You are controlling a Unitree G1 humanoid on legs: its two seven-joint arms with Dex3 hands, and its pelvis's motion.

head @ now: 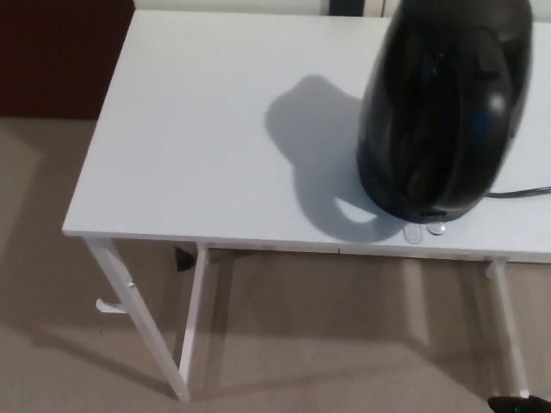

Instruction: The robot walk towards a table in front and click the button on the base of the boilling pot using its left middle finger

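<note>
Looking down from my head camera, I record a white table (215,129) on white legs over a beige carpet (344,327). My target, the black boiling pot (443,107), stands upright on the right part of the tabletop near its front edge, its clear button tab (426,230) at the base facing me, a dark cord (521,193) trailing right. Neither of my hands shows, so finger state cannot be told

- Only a small black part of the robot (521,403) shows, at the bottom right corner of the head view.
- It bears a tiny green marking.
- Too little is visible to tell which part it is.
</note>
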